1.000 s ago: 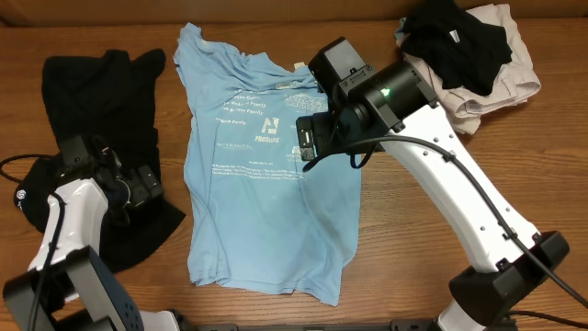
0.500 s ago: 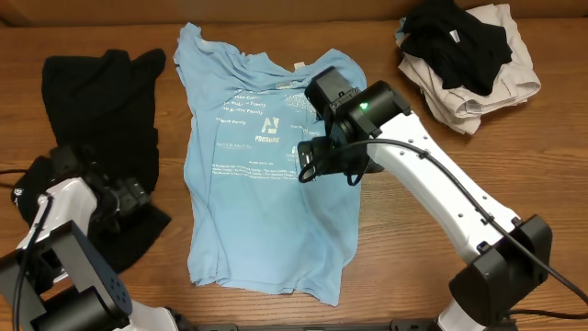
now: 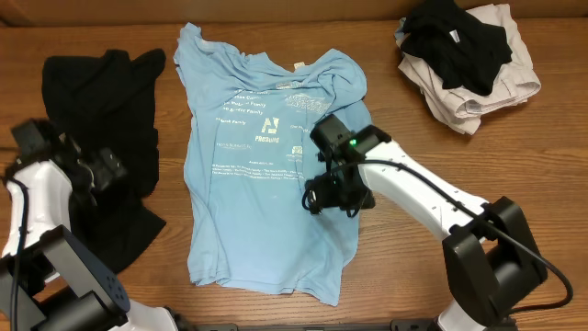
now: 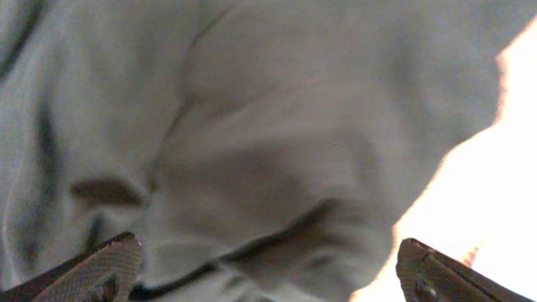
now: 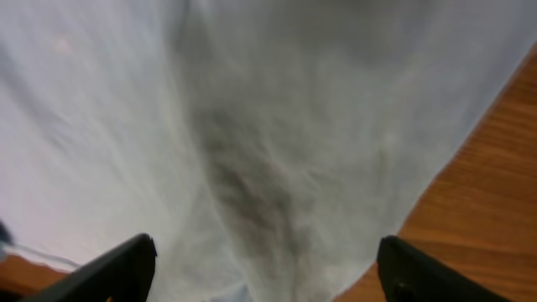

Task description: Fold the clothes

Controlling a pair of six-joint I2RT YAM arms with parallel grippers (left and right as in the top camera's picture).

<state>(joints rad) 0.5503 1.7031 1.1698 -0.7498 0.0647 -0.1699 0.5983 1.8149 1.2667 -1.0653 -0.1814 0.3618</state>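
Right gripper [image 3: 323, 195]: jaws wide, empty, over the blue T-shirt [image 3: 248, 221] at centre. Left gripper [image 3: 108, 171]: jaws wide, over the black garment [image 3: 96, 83] at 9 o'clock.

A wooden table [image 3: 413, 276] fills the overhead view, mid-brown and matt, its grain running from 9 o'clock to 3 o'clock; along the 12 o'clock edge lies a paler tan band [image 3: 110, 9], wall or board, which one cannot be told; the light is even and soft, with short, faint shadows; in the right wrist view the table [image 5: 495, 218] shows at 4 o'clock, a warm orange-brown; in the left wrist view a washed-out bright patch [image 4: 503, 184] sits at 3 o'clock, too overexposed to identify.
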